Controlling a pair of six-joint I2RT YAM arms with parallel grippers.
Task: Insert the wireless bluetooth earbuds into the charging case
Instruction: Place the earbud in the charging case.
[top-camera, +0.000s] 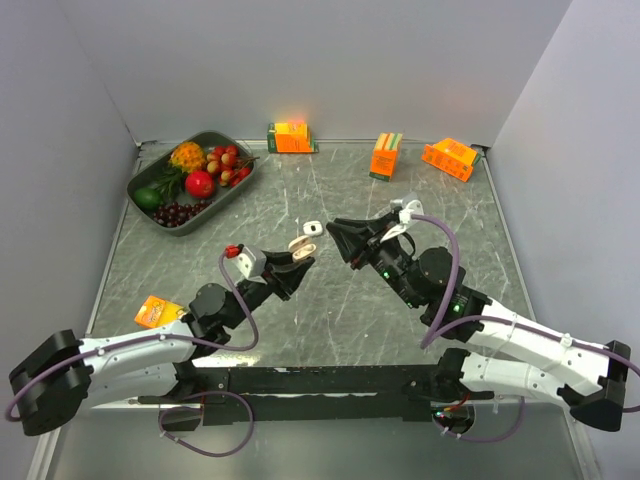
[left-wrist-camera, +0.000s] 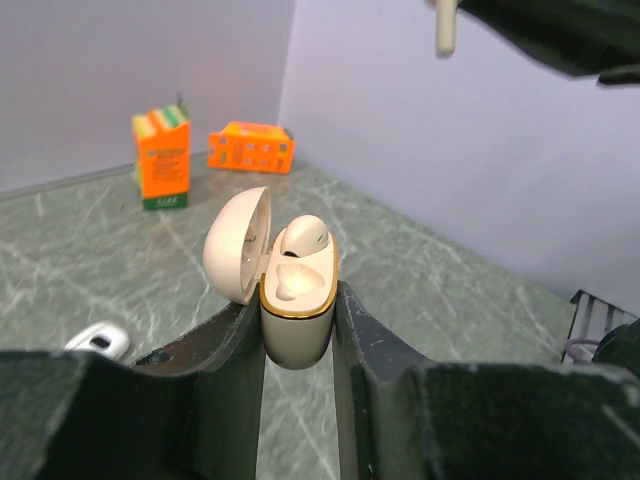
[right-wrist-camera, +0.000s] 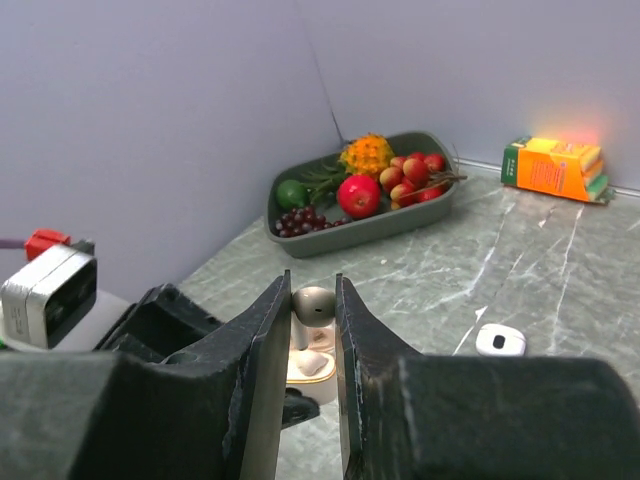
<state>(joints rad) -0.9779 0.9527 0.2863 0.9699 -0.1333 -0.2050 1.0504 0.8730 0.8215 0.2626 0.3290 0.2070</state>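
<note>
Centre: left gripper (left-wrist-camera: 298, 296) clamps the open charging case (left-wrist-camera: 297, 335); right gripper (right-wrist-camera: 312, 288), closed on the held earbud (right-wrist-camera: 312, 304), hangs near it, apart.
Case wells: seated earbud (left-wrist-camera: 304, 236) fills one; the other stands free.
12 o'clock: small white device lies near the case.
10 o'clock: fruit tray (right-wrist-camera: 370, 232) blocks the corner.
12–2 o'clock: three juice cartons (top-camera: 291, 137) line the far edge, gaps between.
3 o'clock: bare table (top-camera: 480, 200), passable.

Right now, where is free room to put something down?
Bare marble: between fruit tray and upright carton; right of the right arm, in front of the back-right carton. Crowded: the centre, where left hand holds the charging case, right hand holds an earbud, a small white device beside.
</note>
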